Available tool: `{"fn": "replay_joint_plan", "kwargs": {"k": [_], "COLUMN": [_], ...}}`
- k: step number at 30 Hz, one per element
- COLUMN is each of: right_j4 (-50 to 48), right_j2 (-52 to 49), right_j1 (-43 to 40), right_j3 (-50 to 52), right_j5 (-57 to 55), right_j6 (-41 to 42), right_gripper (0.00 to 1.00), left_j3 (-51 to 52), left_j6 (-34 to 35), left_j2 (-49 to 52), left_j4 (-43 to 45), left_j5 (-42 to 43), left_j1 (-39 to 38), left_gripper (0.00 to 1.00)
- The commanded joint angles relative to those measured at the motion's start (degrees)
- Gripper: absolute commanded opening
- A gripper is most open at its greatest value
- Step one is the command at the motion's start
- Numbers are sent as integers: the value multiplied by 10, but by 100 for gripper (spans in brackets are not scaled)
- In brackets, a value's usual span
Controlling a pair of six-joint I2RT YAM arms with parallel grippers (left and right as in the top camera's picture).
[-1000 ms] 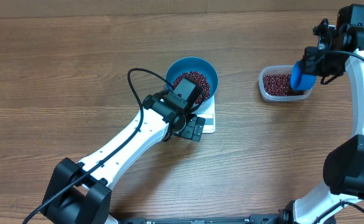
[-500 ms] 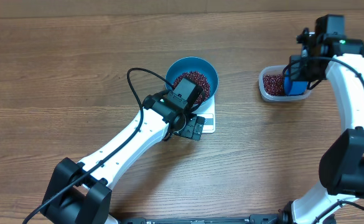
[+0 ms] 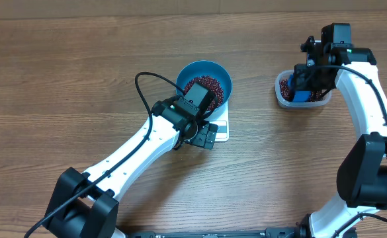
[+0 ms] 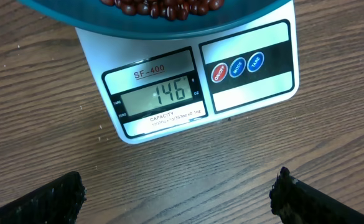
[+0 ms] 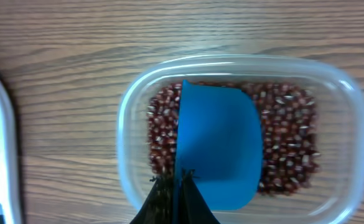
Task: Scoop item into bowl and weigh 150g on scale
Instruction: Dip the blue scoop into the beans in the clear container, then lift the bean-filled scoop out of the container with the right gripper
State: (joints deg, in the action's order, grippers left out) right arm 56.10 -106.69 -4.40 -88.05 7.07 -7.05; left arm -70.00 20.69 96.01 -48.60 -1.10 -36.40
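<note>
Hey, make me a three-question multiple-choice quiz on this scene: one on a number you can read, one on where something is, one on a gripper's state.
1. What does the scale read on its display?
A) 146
B) 150
C) 164

2. Where is the blue scoop?
A) lying on the table
B) at the clear tub, over its beans
C) resting on the scale

3. How does the left gripper stand?
A) shut on the scoop
B) shut on the scale's edge
C) open, holding nothing

Answers:
1 A: the left wrist view shows those digits.
2 B: the right wrist view shows it above the beans, inside the tub's rim.
3 C: its fingers stand wide apart with only wood between them.
</note>
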Motion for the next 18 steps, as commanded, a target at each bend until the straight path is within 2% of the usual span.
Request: {"fn": "replay_joint_plan", "kwargs": {"k": [1, 18], "right_j4": [-3, 38], "right_j2": [2, 2], "right_j1": [2, -58], "right_j3": [5, -51], "right_j5": [37, 12], "right_j6": [22, 8], "right_gripper": [4, 4], "left_j3": [5, 5], "left_j6": [5, 5], "left_j2": [-11, -11], "left_j4": [0, 0], "left_j5": [-6, -6], "left_j1": [-2, -2], "left_gripper": [100, 100]}}
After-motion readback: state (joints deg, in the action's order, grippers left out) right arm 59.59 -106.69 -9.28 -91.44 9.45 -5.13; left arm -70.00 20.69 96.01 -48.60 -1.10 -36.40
